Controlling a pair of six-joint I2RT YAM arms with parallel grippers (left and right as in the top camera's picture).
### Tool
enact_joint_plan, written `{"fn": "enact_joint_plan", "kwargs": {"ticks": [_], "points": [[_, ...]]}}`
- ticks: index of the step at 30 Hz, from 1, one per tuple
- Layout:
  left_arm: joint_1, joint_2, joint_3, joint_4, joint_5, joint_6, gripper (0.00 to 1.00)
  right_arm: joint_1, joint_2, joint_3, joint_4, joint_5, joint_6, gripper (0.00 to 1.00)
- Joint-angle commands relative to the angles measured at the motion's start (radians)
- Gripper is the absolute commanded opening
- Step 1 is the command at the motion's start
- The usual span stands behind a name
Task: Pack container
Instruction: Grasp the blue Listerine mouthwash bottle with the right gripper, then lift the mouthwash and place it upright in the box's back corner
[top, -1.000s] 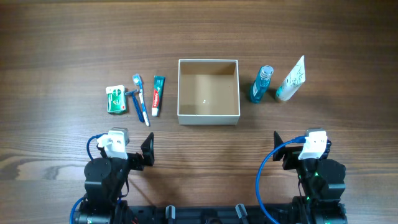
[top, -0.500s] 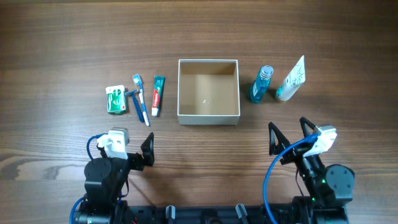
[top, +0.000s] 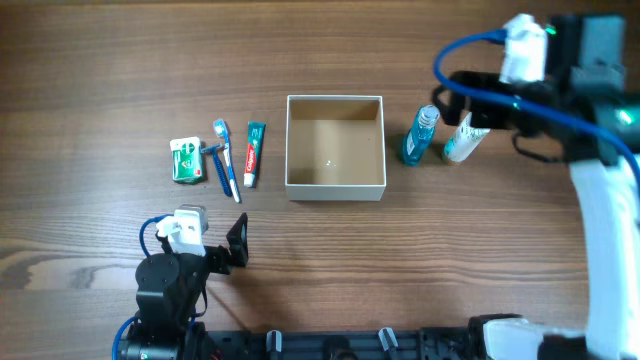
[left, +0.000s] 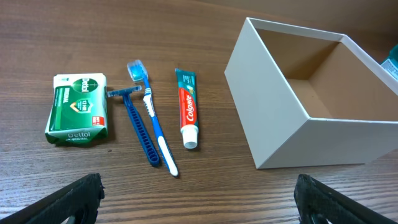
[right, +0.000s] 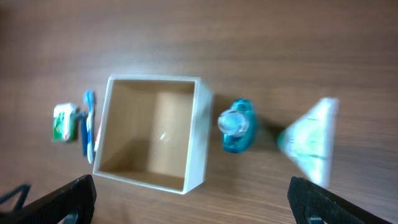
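Container is set at mid-table, open side up. Soap, razor, toothbrush and toothpaste are laid to its left. Left gripper is held low near them, spread wide, nothing gripped. Right gripper is raised over the blue bottle and white tube — spread wide, empty.

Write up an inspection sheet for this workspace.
Surface: brown wooden table.
Job's things: container open, only a pale speck inside; soap box, razor, toothbrush and toothpaste lie to its left; blue bottle and white tube sit to its right.
Clutter: nothing seen.
Claws: left claw open, low near the front edge; right claw open, above bottle and tube.
Cables: left arm's blue cable; right arm's blue cable.
Surroundings: nothing seen.
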Motion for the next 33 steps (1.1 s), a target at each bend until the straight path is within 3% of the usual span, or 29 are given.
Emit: {"fn": "enact_joint_plan", "kwargs": {"ticks": [1, 4, 9, 12, 13, 14, 16, 19, 20, 21, 26, 30, 33], "points": [[0.006, -0.006, -0.007, 0.0, 0.03, 0.019, 1.0, 0.037, 0.094, 0.02, 0.002, 0.035, -0.033, 1.0], [0.006, -0.006, -0.007, 0.0, 0.03, 0.019, 1.0, 0.111, 0.177, 0.019, -0.015, 0.287, 0.095, 1.0], [0.006, -0.006, -0.007, 0.0, 0.03, 0.019, 1.0, 0.115, 0.336, 0.012, -0.035, 0.33, 0.291, 0.9], [0.006, -0.006, -0.007, 0.0, 0.03, 0.019, 1.0, 0.115, 0.44, 0.012, -0.012, 0.331, 0.299, 0.85], [0.006, -0.006, -0.007, 0.0, 0.03, 0.019, 1.0, 0.115, 0.475, 0.012, -0.012, 0.33, 0.299, 0.8], [0.006, -0.006, -0.007, 0.0, 0.03, 0.019, 1.0, 0.115, 0.502, 0.012, -0.012, 0.331, 0.299, 0.65], [0.006, -0.006, -0.007, 0.0, 0.03, 0.019, 1.0, 0.115, 0.52, 0.008, -0.012, 0.331, 0.299, 0.56], [0.006, -0.006, -0.007, 0.0, 0.03, 0.019, 1.0, 0.115, 0.518, 0.003, -0.002, 0.335, 0.295, 0.31], [0.006, -0.006, -0.007, 0.0, 0.03, 0.019, 1.0, 0.115, 0.509, 0.003, -0.001, 0.346, 0.292, 0.22], [0.006, -0.006, -0.007, 0.0, 0.03, 0.019, 1.0, 0.115, 0.496, 0.003, 0.0, 0.364, 0.292, 0.21], [0.006, -0.006, -0.007, 0.0, 0.03, 0.019, 1.0, 0.14, 0.233, 0.022, -0.016, 0.377, 0.243, 0.21], [0.006, -0.006, -0.007, 0.0, 0.03, 0.019, 1.0, 0.306, -0.051, 0.022, 0.003, 0.315, 0.271, 0.17], [0.006, -0.006, -0.007, 0.0, 0.03, 0.019, 1.0, 0.409, -0.054, 0.016, 0.055, 0.315, 0.28, 0.17]]}}
